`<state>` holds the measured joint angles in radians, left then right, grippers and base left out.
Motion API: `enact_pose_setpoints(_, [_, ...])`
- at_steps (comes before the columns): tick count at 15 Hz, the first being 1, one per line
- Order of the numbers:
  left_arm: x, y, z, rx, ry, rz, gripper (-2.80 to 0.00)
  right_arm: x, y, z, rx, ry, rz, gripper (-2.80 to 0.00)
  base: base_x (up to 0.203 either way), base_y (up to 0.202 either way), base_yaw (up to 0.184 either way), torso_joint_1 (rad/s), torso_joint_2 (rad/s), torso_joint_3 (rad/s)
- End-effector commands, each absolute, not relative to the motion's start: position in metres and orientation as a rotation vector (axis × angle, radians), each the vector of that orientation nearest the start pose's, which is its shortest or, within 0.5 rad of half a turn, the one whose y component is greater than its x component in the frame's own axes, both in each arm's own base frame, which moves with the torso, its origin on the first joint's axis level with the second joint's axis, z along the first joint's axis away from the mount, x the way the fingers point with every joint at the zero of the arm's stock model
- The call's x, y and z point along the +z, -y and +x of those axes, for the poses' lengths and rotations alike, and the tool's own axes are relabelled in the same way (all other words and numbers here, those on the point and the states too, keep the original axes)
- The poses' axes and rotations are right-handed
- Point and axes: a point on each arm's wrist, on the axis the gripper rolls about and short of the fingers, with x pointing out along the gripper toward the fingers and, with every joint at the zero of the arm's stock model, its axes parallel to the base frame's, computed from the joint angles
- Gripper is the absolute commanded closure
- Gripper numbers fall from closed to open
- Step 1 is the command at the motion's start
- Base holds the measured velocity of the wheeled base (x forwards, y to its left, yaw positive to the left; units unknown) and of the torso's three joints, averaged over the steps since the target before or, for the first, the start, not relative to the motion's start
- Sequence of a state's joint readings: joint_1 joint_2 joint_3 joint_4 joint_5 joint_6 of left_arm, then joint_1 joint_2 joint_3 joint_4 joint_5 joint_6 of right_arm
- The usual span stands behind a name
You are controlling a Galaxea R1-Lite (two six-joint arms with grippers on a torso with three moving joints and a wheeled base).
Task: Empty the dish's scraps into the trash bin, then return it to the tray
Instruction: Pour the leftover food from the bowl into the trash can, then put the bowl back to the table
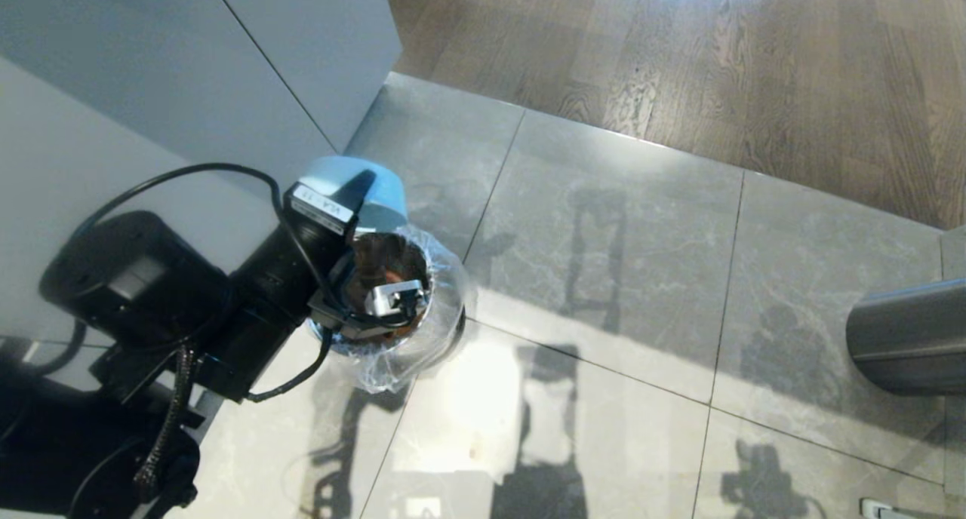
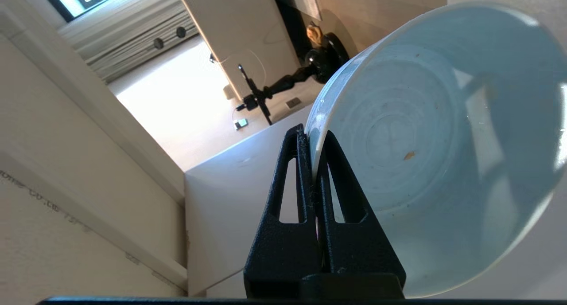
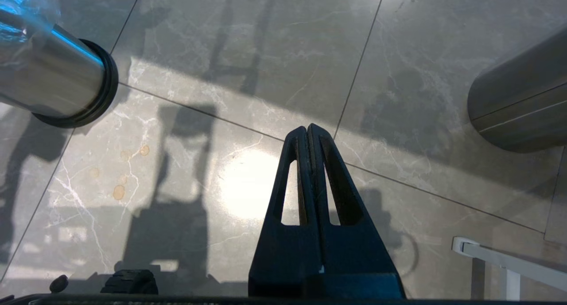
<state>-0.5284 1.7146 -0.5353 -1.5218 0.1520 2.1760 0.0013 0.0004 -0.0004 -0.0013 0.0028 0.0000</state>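
So the left gripper [image 2: 312,163] has its fingers pinched tight on the rim of the dish [image 2: 425,150], holding it tipped nearly on edge right over the trash bin [image 1: 445,308], just at its far-left side. Makes sense: tilted that steep, the scraps slide straight into the liner. The inside looks basically bare now, only a crumb or two, so I'd guess the dumping part is about done. The tray isn't in view. Right gripper [image 3: 308,132] hangs over the floor tiles [image 3: 248,96], fingers pressed together, empty.
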Motion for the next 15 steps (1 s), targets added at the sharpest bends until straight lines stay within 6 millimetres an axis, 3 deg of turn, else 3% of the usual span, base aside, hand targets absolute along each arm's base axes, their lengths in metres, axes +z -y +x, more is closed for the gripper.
enact_pose_setpoints(1, [0.206,0.135,0.237,0.198,0.601,1.994,0.0,0.076,0.0,-0.023,0.005,0.002,0.0,0.0,0.0,0.0,0.0,0.0,0.0,0.0])
enact_pose_setpoints(7, [0.202,0.123,0.225,0.192,0.547,1.988,0.0,0.076,0.0,-0.023,0.005,0.002,0.0,0.0,0.0,0.0,0.0,0.0,0.0,0.0])
enact_pose_setpoints(11, [0.196,0.084,0.186,0.215,0.409,1.95,0.0,0.076,0.0,-0.023,0.005,0.002,0.0,0.0,0.0,0.0,0.0,0.0,0.0,0.0])
enact_pose_setpoints(15, [0.207,0.041,0.148,0.385,0.299,1.919,0.0,0.076,0.0,-0.023,0.005,0.002,0.0,0.0,0.0,0.0,0.0,0.0,0.0,0.0])
